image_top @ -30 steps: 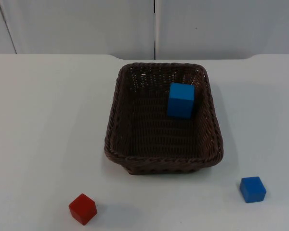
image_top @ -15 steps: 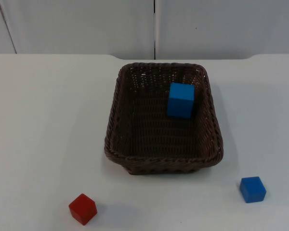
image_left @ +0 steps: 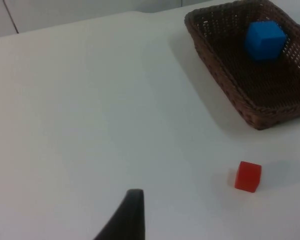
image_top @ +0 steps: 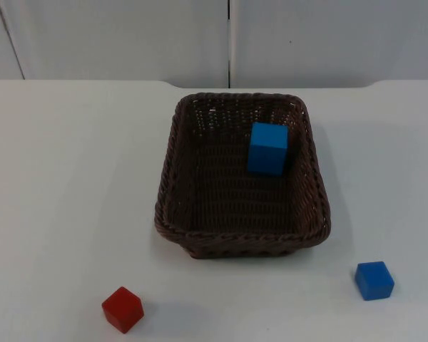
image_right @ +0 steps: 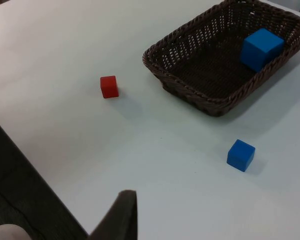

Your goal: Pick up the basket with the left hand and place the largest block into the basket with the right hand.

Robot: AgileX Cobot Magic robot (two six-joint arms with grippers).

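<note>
Resting on the table (image_top: 57, 178), the basket (image_top: 171, 178) holds the large blue block (image_top: 267, 148) by its far-right wall; we cannot tell either gripper's opening, and a careless regrasp risks tipping the basket.

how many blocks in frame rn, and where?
3. Large blue block lies inside the wicker basket, near its far right corner. Small blue block sits on the table, off the basket's near right corner. Red block off its near left. None appear hidden.
</note>
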